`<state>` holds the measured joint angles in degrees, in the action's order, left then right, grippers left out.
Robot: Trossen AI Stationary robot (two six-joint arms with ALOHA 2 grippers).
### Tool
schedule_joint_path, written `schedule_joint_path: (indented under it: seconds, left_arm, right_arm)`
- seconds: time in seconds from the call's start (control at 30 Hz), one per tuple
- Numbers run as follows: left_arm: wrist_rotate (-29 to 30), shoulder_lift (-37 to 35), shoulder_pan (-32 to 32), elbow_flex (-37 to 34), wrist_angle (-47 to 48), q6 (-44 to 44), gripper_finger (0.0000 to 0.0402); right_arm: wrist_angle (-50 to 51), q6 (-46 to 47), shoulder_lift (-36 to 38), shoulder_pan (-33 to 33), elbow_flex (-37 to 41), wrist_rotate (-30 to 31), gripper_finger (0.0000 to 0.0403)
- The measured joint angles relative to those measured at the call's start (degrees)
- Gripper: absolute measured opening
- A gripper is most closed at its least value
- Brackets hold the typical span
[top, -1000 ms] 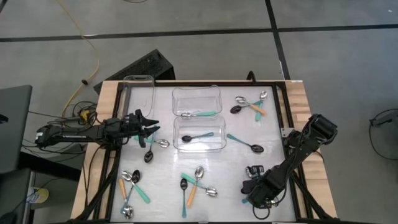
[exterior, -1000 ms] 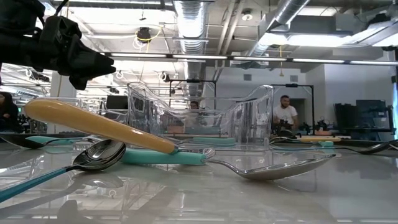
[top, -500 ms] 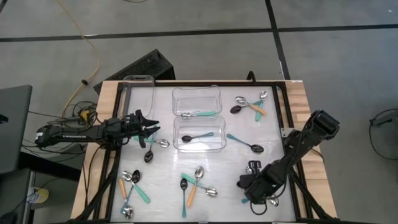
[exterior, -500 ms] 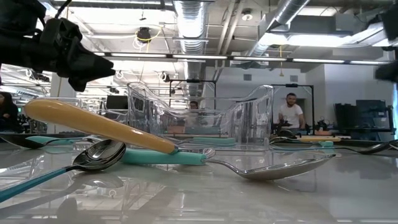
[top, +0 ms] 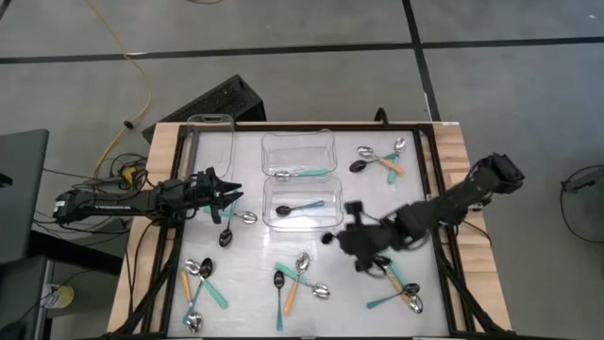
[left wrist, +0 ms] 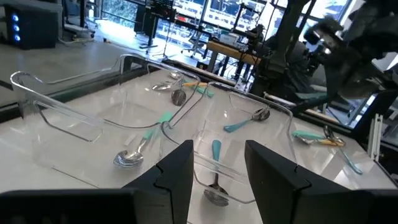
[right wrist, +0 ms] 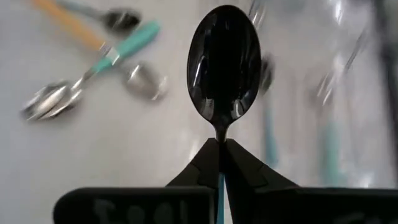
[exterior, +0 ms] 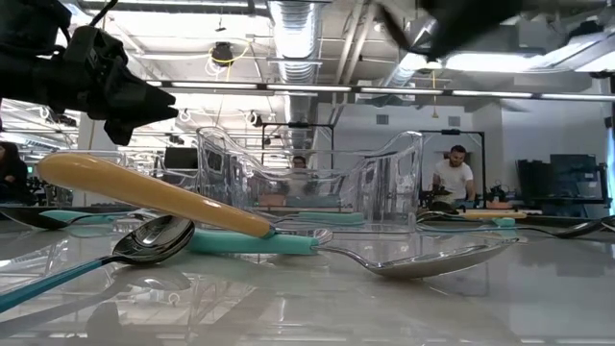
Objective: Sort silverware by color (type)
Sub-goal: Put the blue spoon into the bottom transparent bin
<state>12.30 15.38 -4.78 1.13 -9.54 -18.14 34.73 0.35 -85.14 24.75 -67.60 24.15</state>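
From above, you have two spoons sorted so far: a silver-bowled spoon (top: 300,173) lies in the middle clear tub (top: 298,154) and a black-bowled spoon (top: 300,207) in the tub nearest the table's centre (top: 302,203), while the third tub (top: 209,142) at the corner looks empty. The right gripper (top: 332,236) hangs over the table just beside that nearer tub, with a dark bowl showing at its tip. The left gripper (top: 229,192) waits at the left edge of the table, near two loose spoons. Most of the silverware is still scattered: a group at the far right (top: 379,158), a lone black spoon (top: 373,218), and clusters along the near side (top: 300,280) (so I judge you are early in the job).

At table height, an orange-handled spoon (exterior: 154,195) lies crossed over a teal one (exterior: 252,241), untouched, in front of the tubs.

From the left wrist, its fingers (left wrist: 178,171) stand apart with nothing between them, pointed at the tubs.

From the right wrist, the fingers (right wrist: 205,163) are clenched on the teal handle of a black spoon (right wrist: 223,67), bowl held forward over the table. That one likely belongs with the black spoon already in the nearer tub.
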Motion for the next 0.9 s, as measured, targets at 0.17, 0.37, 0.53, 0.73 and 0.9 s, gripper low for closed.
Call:
schedule_joint_path:
  seconds: [0.17,0.37,0.53,0.73,0.9]
  left_arm:
    - [-0.03,0.0,0.01,0.0,-0.01,-1.02,0.013]
    - [0.02,-0.02,0.0,0.0,0.02,-2.42,0.013]
    - [0.07,0.0,0.0,0.0,-0.04,-2.51,0.013]
    - [0.09,-0.02,0.02,0.0,-0.17,-2.51,0.013]
    - [0.08,0.0,0.01,0.0,0.02,-2.39,0.013]
  right_arm:
    - [-13.98,-15.21,-2.51,-9.19,-0.09,-6.2,0.0033]
    - [-24.43,-19.79,-7.77,-17.41,-0.11,-13.5,0.0034]
    - [-27.5,-20.35,-13.14,-20.84,-0.05,-14.9,0.0037]
    - [-27.29,-23.26,-15.41,-22.7,-0.33,-14.72,0.0054]
    - [-27.7,-23.36,-15.03,-22.99,-0.51,-13.8,0.0081]
